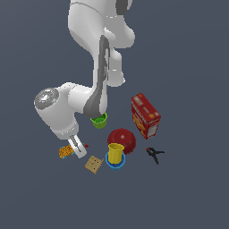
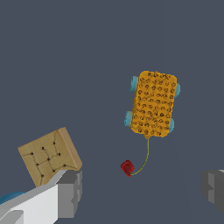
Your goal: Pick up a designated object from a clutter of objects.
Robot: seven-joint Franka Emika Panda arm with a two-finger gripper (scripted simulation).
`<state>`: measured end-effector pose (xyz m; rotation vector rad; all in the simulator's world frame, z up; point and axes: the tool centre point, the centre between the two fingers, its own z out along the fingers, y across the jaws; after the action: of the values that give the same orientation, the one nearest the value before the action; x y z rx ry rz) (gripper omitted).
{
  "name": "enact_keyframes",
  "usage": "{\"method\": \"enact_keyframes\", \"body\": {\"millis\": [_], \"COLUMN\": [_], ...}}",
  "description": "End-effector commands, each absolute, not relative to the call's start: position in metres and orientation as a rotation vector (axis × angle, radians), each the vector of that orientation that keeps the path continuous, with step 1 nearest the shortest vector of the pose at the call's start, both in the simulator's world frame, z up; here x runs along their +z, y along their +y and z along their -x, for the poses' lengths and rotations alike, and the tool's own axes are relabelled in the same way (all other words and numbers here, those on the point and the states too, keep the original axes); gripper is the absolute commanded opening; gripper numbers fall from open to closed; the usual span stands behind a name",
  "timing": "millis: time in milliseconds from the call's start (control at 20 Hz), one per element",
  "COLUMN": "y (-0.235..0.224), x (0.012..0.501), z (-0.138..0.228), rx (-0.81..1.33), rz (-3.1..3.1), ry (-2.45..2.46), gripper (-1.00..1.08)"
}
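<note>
Exterior view: the gripper (image 1: 77, 148) hangs low over the floor, the orange toy block (image 1: 65, 152) just beside it, the tan cube (image 1: 94, 164) near its other side.

Wrist view: fingers (image 2: 70, 192) spread wide, holding nothing; block (image 2: 154, 104) lies ahead, trailing a cord to a red bead (image 2: 127, 167).
</note>
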<state>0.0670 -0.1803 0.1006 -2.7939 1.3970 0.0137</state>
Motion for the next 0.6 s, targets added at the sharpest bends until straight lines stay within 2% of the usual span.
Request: {"method": "enact_keyframes", "body": {"millis": [0, 550], "y": [-0.195, -0.217], "x": [0.087, 0.066], "z": [-0.065, -0.06], "rx": [0.007, 0.002], "rz": [2.752, 2.693], "ry": [1.49, 1.616], "gripper": [1.0, 1.0]}}
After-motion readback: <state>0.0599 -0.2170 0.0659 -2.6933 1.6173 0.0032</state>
